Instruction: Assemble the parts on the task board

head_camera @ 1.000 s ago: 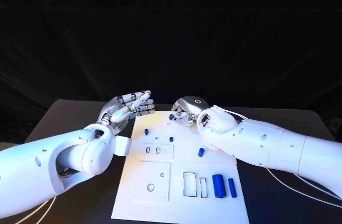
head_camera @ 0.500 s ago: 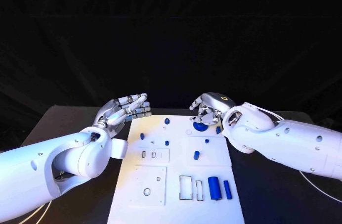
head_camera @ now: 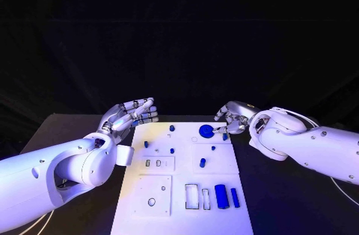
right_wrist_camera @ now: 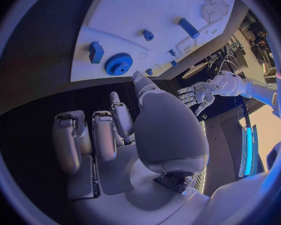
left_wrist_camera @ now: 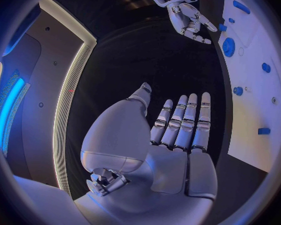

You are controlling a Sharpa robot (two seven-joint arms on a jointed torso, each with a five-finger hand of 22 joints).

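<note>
The right hand (head_camera: 233,119) hovers by the far right edge of the white task board (head_camera: 179,204), fingers curled and holding nothing, with a round blue gear (head_camera: 206,131) lying on the board just beside its fingertips. The left hand (head_camera: 133,114) hangs open-palmed off the board's far left corner, fingers straight and empty. Small blue pegs (head_camera: 202,162) stand mid-board, and two blue cylinders (head_camera: 221,196) lie near its near right corner.

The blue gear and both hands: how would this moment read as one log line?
blue gear: lying on task board | right hand: nearly closed, beside gear | left hand: open, off board's left edge
</note>
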